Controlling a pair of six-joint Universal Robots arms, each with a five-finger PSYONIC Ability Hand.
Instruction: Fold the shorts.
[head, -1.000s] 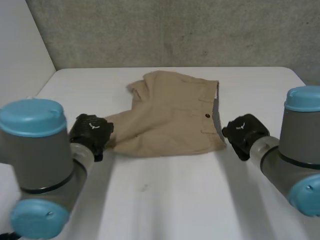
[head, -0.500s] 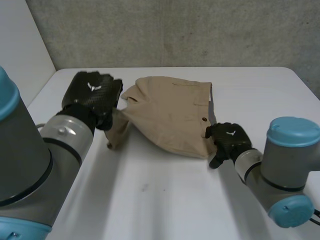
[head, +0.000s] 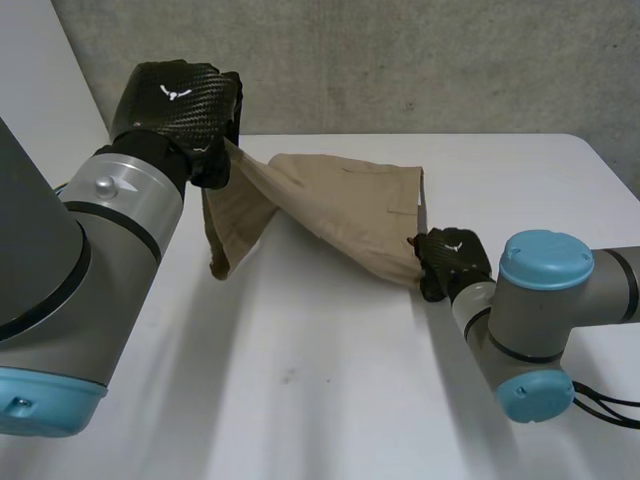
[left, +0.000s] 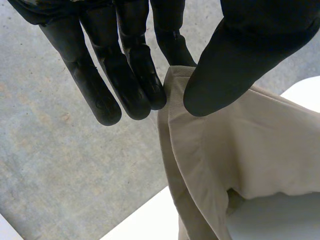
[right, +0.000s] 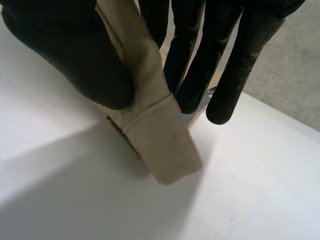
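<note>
White table: shorts stretched diagonally; left hand pinches raised end, right hand low end.

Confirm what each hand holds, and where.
Both pinch the shorts: left hand the raised hem edge between thumb and fingers; right hand a corner, low by the table.

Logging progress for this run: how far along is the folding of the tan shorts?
Grips look done: the left hand pinches one end of the tan fabric shorts high above the white table; the right hand pinches the opposite end low by the tabletop. In hand: the cloth slopes stretched between them. Left: no fold is laid yet; laying it over itself and letting go.
</note>
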